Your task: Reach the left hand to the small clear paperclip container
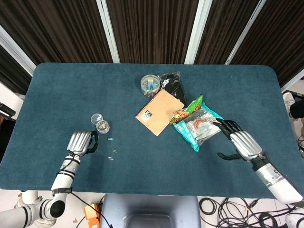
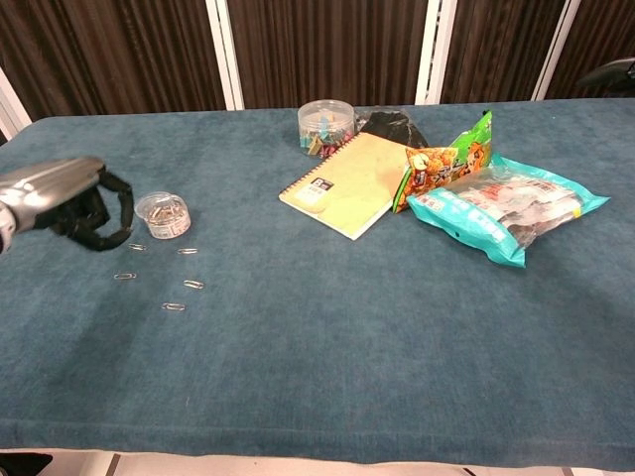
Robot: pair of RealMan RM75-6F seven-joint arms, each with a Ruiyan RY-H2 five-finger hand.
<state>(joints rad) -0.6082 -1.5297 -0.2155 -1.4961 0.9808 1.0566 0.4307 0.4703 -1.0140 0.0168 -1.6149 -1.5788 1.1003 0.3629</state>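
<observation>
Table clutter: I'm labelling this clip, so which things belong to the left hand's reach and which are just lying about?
Belongs to the job:
left hand
paperclip container

Just lying about:
container lid
loose paperclips
notebook
clip tub
black pouch
snack bags
right hand, beside the snack bags

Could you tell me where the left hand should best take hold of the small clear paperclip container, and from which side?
Probably by its round side wall, from above: the paperclip container stands upright, open-topped, its lid beside it. The left hand sits just on its near side.
</observation>
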